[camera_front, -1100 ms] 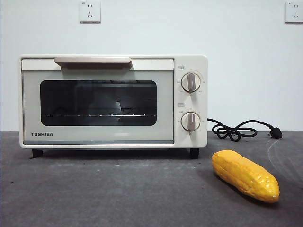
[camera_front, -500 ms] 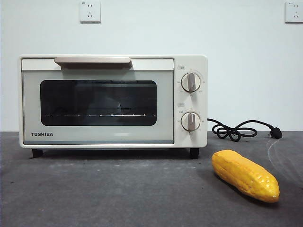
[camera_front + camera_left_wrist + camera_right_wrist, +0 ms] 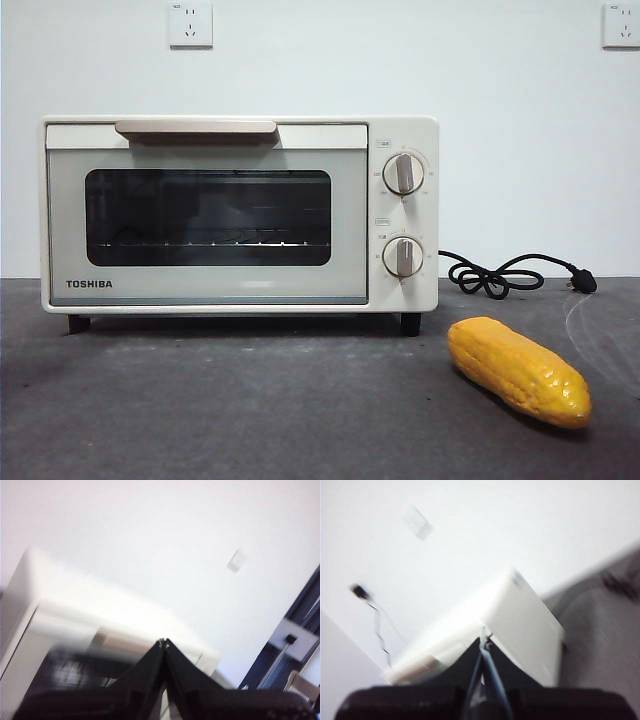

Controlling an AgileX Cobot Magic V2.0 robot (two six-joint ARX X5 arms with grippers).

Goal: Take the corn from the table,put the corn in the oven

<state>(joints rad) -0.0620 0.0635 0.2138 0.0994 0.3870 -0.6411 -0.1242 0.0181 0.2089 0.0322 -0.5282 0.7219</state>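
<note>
TOSHIBA in dark letters on the oven (image 3: 240,214) door's lower corner (knob markings illegible)

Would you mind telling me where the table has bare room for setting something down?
The table is bare in front of the oven, left of the corn. It is crowded on the right, around the corn and the black cord.

The corn (image 3: 518,371) looks glossy and waxy-smooth, the table (image 3: 250,410) a matt, faintly mottled grey, and the oven (image 3: 238,215) smooth cream enamel with a dark, reflective glass window.
</note>
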